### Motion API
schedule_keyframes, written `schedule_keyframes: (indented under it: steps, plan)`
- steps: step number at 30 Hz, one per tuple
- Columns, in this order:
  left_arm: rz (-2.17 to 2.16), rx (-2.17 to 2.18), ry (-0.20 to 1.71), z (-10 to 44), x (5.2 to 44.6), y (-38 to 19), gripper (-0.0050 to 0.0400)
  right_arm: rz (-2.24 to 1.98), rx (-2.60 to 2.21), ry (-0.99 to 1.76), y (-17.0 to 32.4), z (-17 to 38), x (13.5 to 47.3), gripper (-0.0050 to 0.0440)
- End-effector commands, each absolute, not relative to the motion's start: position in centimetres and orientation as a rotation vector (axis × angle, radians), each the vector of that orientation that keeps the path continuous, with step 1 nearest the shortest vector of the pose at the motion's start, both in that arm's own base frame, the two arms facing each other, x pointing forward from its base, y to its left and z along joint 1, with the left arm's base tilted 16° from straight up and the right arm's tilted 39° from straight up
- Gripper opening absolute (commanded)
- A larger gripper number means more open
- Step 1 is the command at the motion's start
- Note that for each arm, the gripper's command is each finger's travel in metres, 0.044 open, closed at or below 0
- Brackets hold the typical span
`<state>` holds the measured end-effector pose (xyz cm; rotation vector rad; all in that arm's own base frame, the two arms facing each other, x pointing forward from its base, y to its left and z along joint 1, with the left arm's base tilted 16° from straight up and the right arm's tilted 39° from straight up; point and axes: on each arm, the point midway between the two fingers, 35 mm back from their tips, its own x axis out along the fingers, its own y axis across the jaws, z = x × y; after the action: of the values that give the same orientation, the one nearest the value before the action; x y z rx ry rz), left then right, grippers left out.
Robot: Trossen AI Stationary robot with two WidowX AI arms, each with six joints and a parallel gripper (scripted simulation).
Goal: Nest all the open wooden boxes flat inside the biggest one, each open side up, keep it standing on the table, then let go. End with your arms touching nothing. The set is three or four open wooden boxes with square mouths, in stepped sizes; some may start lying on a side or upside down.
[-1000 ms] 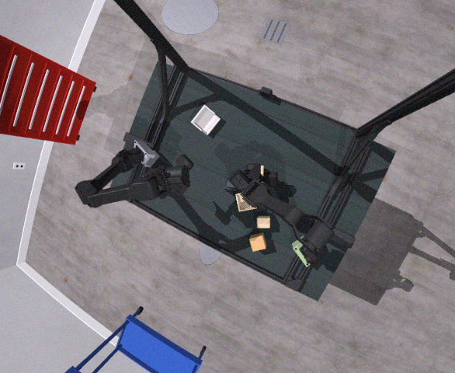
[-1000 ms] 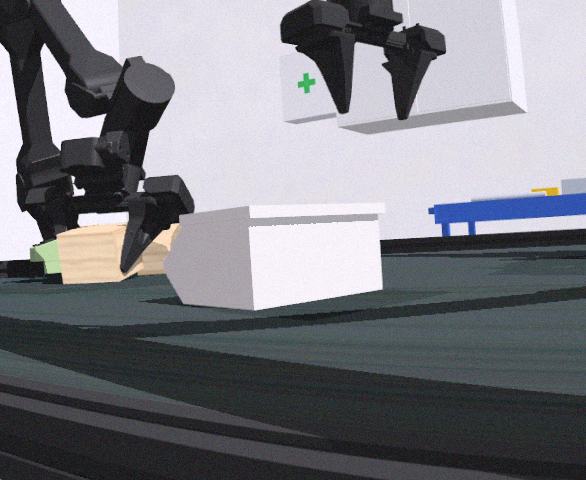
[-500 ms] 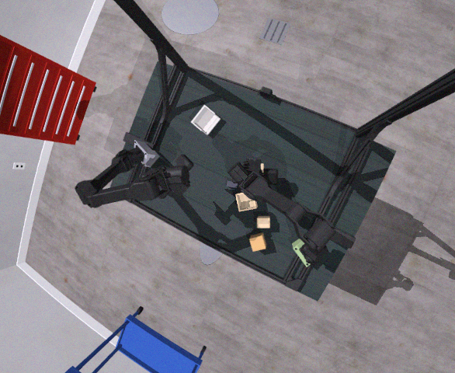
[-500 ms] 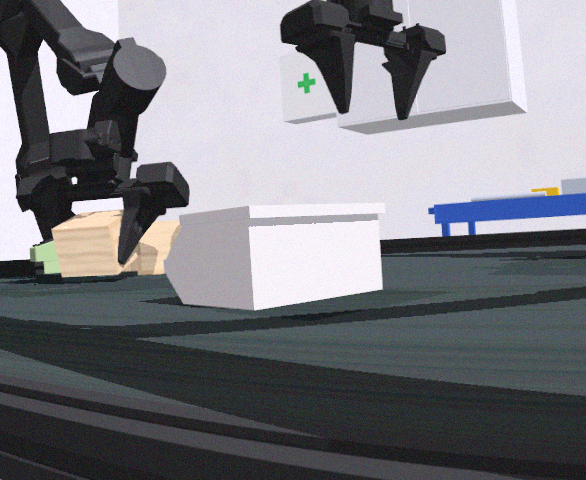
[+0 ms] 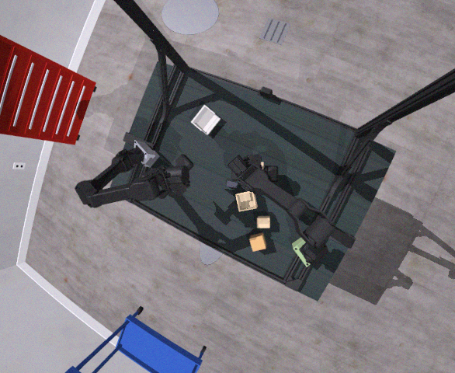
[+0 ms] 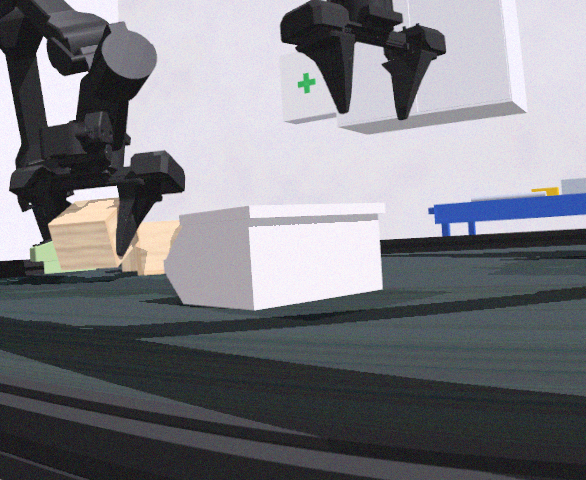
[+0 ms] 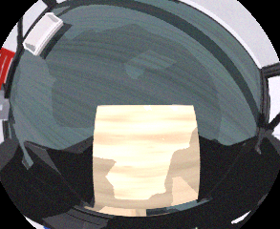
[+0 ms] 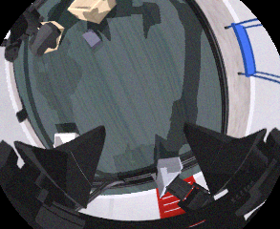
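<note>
My left gripper (image 6: 82, 250) (image 7: 143, 132) is shut on a pale wooden box (image 5: 262, 165) (image 6: 84, 232) (image 7: 144, 129), which it holds tilted, seemingly just above the table. The gripper hides most of it in the top view. A wooden box (image 5: 237, 205) (image 8: 93, 10) with its open side up stands beside the held one; it seems to have something pale inside, unclear what. A small pale box or block (image 5: 263, 221) and an orange one (image 5: 257, 242) lie nearby, no mouth visible. My right gripper (image 6: 372, 115) (image 8: 145, 128) is open and empty, high above the table.
A white open box (image 5: 206, 119) (image 6: 316, 258) (image 7: 43, 33) stands away from the wooden ones. A small purple block (image 5: 231, 183) (image 8: 91, 39) lies beside the standing wooden box. A green bracket (image 5: 300, 252) is near the left arm's base, a grey one (image 5: 145, 153) near the right arm.
</note>
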<state>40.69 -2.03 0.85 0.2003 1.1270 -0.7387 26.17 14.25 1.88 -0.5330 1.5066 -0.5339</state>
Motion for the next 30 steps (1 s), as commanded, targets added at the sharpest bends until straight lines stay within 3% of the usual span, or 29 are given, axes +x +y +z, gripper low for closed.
schedule_keyframes:
  steps: [1,30]
  plan:
    - [-0.743,0.212,1.165,0.6,40.8,-2.1,0.0000,-0.534,-0.534,1.504,14.3,1.9,26.2,0.0400]
    - [-0.734,0.293,1.356,1.7,41.6,-2.4,0.0000,-0.534,-0.534,1.504,14.3,1.9,26.2,0.0400]
